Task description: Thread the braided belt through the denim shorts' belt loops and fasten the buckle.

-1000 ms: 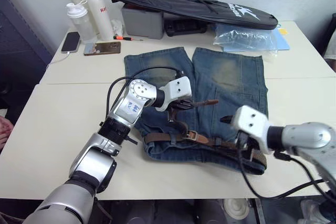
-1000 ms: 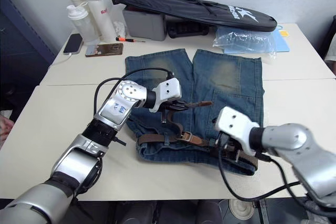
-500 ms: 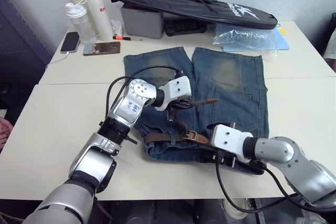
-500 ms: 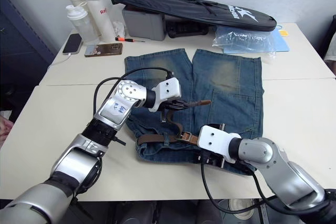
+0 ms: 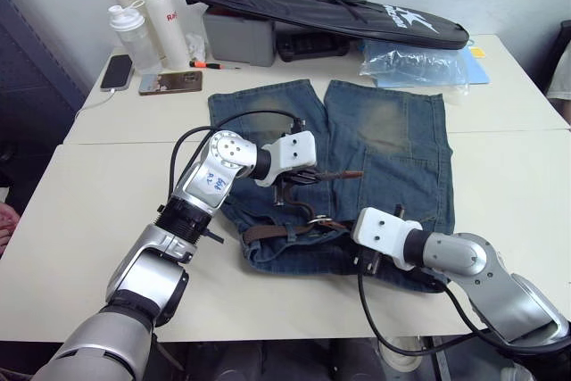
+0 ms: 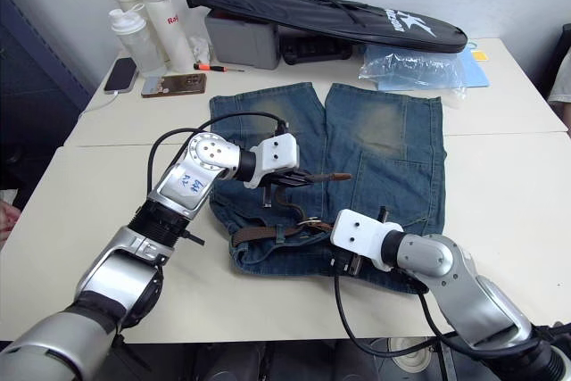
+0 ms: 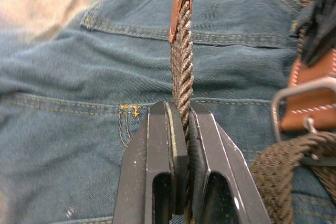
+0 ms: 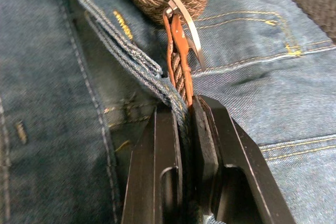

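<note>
The denim shorts (image 5: 393, 140) lie flat on the table, waistband toward me. The braided belt (image 5: 272, 232) runs along that waistband; a denim belt loop holds it left of the buckle. My left gripper (image 7: 181, 111) hangs over the shorts' left side, shut on the belt's free end, and the tan tip (image 5: 352, 173) sticks out beyond the fingers. The silver buckle (image 8: 184, 19) stands on edge at the middle of the waistband. My right gripper (image 8: 185, 106) is just right of it, shut on the belt's tan leather end together with a fold of the waistband.
At the table's back stand bottles (image 5: 147, 15), two phones (image 5: 169, 83), a grey box (image 5: 239, 37), a long black bag (image 5: 330, 11) and a clear plastic bag (image 5: 415, 64). Black cables loop off both arms. The table's front edge is close below the waistband.
My right gripper moved left along the waistband to the buckle and went from open to shut on the belt's tan end. The left gripper kept its grip and place.
</note>
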Controlling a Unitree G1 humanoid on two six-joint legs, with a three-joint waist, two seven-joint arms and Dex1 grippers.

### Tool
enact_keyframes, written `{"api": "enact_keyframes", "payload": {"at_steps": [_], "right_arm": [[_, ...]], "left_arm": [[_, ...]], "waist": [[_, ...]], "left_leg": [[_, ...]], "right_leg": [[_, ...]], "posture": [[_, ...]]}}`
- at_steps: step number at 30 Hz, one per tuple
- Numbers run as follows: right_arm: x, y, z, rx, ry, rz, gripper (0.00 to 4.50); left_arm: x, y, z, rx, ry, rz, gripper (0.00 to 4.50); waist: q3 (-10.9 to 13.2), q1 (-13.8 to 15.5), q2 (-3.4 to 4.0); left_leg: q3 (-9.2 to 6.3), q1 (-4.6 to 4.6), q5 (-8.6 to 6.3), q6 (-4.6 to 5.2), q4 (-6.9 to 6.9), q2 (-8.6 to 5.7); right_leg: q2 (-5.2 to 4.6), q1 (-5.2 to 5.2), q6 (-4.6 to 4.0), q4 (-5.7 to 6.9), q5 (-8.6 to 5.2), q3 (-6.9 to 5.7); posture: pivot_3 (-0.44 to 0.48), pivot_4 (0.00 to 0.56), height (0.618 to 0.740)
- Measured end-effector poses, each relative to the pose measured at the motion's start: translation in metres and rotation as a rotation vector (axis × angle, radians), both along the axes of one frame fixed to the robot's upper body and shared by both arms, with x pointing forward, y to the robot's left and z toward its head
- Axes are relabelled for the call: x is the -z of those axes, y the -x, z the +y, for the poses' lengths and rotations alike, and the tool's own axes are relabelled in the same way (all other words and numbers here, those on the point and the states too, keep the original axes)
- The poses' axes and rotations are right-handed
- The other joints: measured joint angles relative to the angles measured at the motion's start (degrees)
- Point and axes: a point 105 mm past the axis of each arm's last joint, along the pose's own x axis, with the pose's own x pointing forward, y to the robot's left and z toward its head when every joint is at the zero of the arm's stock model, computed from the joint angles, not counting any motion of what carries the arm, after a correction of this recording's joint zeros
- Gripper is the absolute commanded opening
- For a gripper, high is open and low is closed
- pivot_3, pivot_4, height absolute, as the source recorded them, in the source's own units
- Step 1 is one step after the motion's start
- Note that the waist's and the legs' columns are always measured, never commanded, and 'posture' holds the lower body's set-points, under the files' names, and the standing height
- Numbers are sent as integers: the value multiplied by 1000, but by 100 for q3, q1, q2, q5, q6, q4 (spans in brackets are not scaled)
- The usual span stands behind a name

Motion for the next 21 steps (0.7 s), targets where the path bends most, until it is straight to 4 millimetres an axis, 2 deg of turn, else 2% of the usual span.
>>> {"api": "enact_keyframes", "payload": {"at_steps": [4,10,13,21], "right_arm": [[3,0,-1,18,-4,10,114],[3,0,-1,23,-9,9,114],[3,0,0,25,-9,7,114],[4,1,0,25,-9,9,114]], "left_arm": [[-4,2,4,56,-41,-41,0],[10,3,12,157,-186,-143,0],[9,3,15,209,-241,-201,0],[15,-1,23,257,-298,-235,0]], "waist": [[0,3,0],[-1,4,0],[-1,4,-1],[-1,3,-1]], "left_leg": [[1,0,0,0,0,0],[1,0,0,2,0,0],[1,0,0,2,0,0],[1,0,0,3,0,0]], "right_leg": [[0,1,0,0,0,0],[0,1,-1,0,0,0],[0,1,-1,0,0,0],[0,1,0,0,0,0]], "posture": [[0,150,740],[0,150,740],[0,150,740],[0,150,740]]}}
